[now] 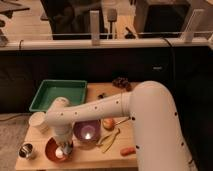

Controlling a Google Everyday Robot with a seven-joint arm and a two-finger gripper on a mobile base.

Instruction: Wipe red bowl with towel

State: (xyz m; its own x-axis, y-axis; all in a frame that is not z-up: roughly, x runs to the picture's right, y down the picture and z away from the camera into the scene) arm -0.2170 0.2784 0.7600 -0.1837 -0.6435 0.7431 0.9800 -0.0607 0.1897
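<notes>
The red bowl (51, 150) stands at the front left of the table (95, 156), between the metal cup (26, 150) and the purple bowl (87, 132). The gripper (64, 148) is down inside it and hides its right part. Whether it is closed or apart, I cannot tell. A pale patch (60, 154) below it is unclear.

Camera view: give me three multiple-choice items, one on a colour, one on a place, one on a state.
1. The tray is: A green, B blue, C white.
2. The gripper is: A over the tray, B down in the red bowl, C at the metal cup.
3. The metal cup is: A upright, B on its side, C upside down.
Answers: A, its walls and floor are green; B, it sits inside the red rim; A, its open mouth faces up.
</notes>
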